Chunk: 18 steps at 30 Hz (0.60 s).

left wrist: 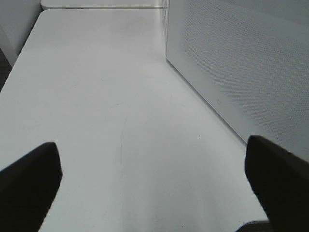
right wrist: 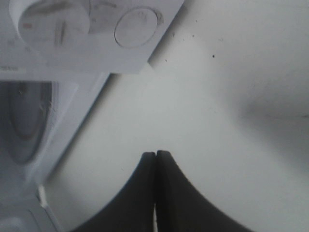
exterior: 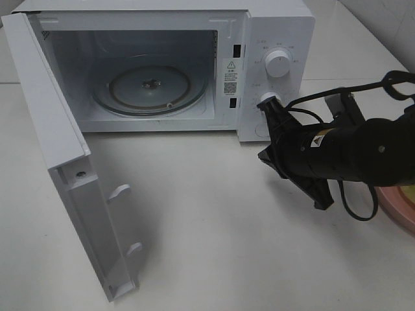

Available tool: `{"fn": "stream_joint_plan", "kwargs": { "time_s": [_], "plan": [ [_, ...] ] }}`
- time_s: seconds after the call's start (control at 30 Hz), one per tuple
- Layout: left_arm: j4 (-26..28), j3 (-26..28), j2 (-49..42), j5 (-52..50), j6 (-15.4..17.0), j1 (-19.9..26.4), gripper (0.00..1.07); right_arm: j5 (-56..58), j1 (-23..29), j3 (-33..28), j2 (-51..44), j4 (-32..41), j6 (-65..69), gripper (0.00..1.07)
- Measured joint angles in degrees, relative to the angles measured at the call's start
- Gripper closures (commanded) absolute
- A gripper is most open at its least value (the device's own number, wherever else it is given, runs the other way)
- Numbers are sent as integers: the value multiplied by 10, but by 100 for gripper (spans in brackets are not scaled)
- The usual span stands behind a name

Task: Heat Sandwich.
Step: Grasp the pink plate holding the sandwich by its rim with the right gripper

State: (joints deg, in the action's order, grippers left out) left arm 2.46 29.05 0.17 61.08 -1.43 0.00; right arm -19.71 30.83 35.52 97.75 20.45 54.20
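Here the microwave (exterior: 272, 26) stands open at the worktop's back, its glass turntable (exterior: 149, 87) bare. The sandwich (exterior: 410, 193) shows only as a yellowish sliver on the pink plate (exterior: 397, 206) far to the worktop's right, half hidden by the right arm. The right gripper (right wrist: 155, 153) is closed on nothing near the lower knob (exterior: 266, 98). The left gripper (left wrist: 150, 142) is spread wide and empty. In turning toward the plate, that arm could shove it sideways.

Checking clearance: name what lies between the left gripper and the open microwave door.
Only bare table, left gripper to door, per the left wrist view.

Turntable (exterior: 150, 87) in microwave (exterior: 279, 26); plate (exterior: 397, 206) to front-R
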Motion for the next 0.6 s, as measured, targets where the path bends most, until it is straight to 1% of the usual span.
{"fn": "stream_joint_plan", "kwargs": {
  "time_s": [0.03, 0.1, 0.13, 0.17, 0.2, 0.27, 0.3, 0.33, 0.37, 0.43, 0.47, 0.53, 0.6],
  "plan": [
    [0, 0, 0, 0, 0, 0, 9, 0, 0, 0, 0, 0, 0, 106],
    [0, 0, 0, 0, 0, 0, 9, 42, 0, 0, -17, -1, -73, 106],
    [0, 0, 0, 0, 0, 0, 9, 78, 0, -1, -33, -1, -159, 105],
    [0, 0, 0, 0, 0, 0, 9, 98, 0, -1, -41, -1, -203, 105],
    [0, 0, 0, 0, 0, 0, 9, 98, 0, -1, -41, -1, -203, 105],
    [0, 0, 0, 0, 0, 0, 9, 131, 0, -1, -57, -1, -282, 104],
    [0, 0, 0, 0, 0, 0, 9, 168, 0, -1, -73, -1, -359, 103],
    [0, 0, 0, 0, 0, 0, 9, 185, 0, -1, -80, -3, -400, 103],
    [0, 0, 0, 0, 0, 0, 9, 185, 0, -1, -80, -3, -400, 103],
    [0, 0, 0, 0, 0, 0, 9, 216, 0, -1, -92, -3, -473, 102],
    [0, 0, 0, 0, 0, 0, 9, 250, 0, -1, -103, -3, -542, 101],
    [0, 0, 0, 0, 0, 0, 9, 292, 0, 0, -115, -7, -599, 99],
    [0, 0, 0, 0, 0, 0, 9, 313, 0, 1, -119, -13, -615, 98]
  ]
}}
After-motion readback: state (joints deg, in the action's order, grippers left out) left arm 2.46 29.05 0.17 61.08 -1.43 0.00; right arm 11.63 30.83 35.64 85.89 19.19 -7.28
